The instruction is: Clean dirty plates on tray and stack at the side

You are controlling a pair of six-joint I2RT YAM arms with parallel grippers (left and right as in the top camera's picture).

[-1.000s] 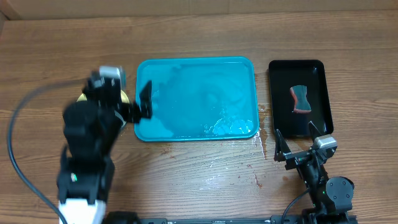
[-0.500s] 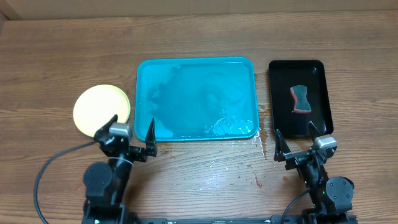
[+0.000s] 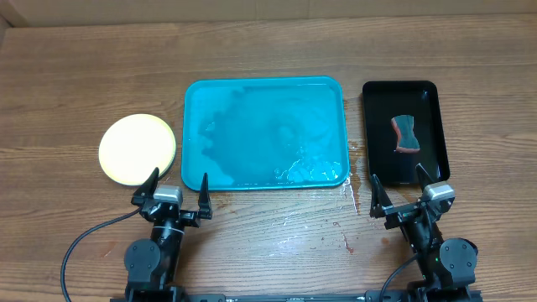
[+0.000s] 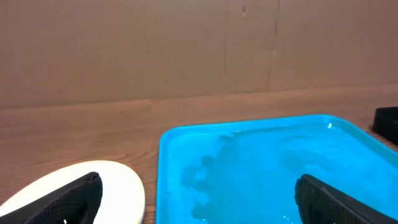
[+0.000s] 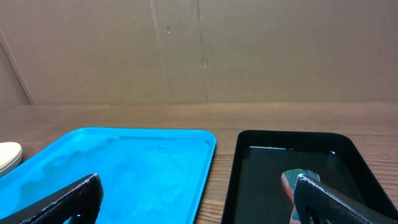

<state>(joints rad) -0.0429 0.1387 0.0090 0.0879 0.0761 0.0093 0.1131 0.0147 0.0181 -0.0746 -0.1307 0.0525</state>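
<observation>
The plates sit left of the tray, a narrower tray right.

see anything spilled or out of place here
Yes: shiny wet streaks lie on the table by the tray's front right corner, as if liquid slopped over the rim. Foamy residue sits inside that corner too.

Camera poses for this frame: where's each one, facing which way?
Overhead: above the table, looking straight down; left pincer and right pincer show, both open.
Left wrist: low, behind its own fingers, facing the cardboard wall over yellow plate and teal tray.
Right wrist: same pose, own fingers, over teal tray, black tray, sponge.
Both wrist views share the teal tray.
</observation>
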